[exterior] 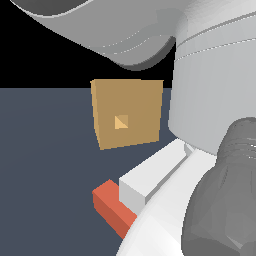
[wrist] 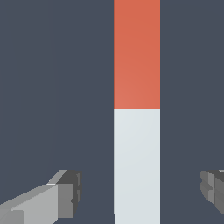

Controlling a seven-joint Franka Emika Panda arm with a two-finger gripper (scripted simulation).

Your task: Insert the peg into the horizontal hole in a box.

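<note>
The peg [exterior: 142, 182] lies flat on the dark floor, in front of the tan box [exterior: 135, 97]. Its red-orange half points toward the exterior view's left and its white half runs under the arm. The hole [exterior: 121, 122] is a small lighter square in the middle of the box face toward the camera. In the wrist view the peg [wrist: 136, 109] runs lengthwise between the two fingers. My gripper [wrist: 140, 194] is open, and its fingers [wrist: 65, 197] stand wide apart on either side of the white half without touching it. How high it is above the peg I cannot tell.
The arm's large grey and white links [exterior: 215, 100] fill the top and the right of the exterior view and hide all of the peg's white half. The floor [exterior: 45, 165] is plain dark blue-grey.
</note>
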